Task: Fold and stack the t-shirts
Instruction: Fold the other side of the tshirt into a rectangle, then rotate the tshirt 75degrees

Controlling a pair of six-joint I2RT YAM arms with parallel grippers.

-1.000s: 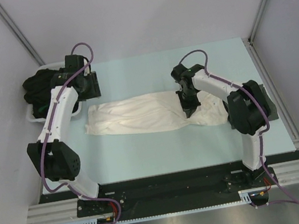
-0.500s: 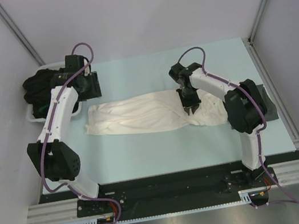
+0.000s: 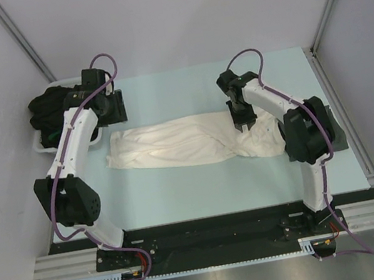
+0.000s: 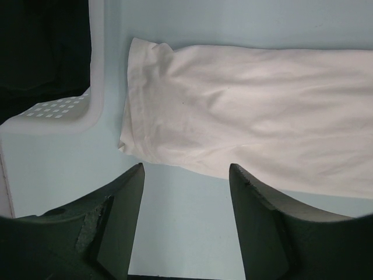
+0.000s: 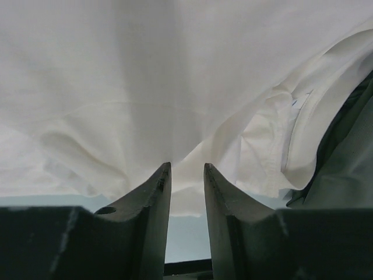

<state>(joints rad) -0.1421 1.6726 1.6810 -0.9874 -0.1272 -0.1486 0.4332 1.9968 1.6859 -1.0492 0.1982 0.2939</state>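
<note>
- Tub (image 3: pixel 37 142), far left: holds dark tees (image 3: pixel 47 108), not yet folded.
- Left gripper (image 4: pixel 185 175): jaws wide apart, empty, poised just short of the cream tee's left end.
- Cream tee (image 3: pixel 173 142): lies on the table (image 3: pixel 164 93) as a long band, its right end bunched. Judged step: lengthwise fold done, crosswise fold pending.
- Right gripper (image 5: pixel 186 170): jaws slightly apart, no cloth pinched, above the bunched end.
- Grey tee (image 5: pixel 349 151): just beside that end.
- Next move: flatten the right end, then pinch both ends squarely.
</note>
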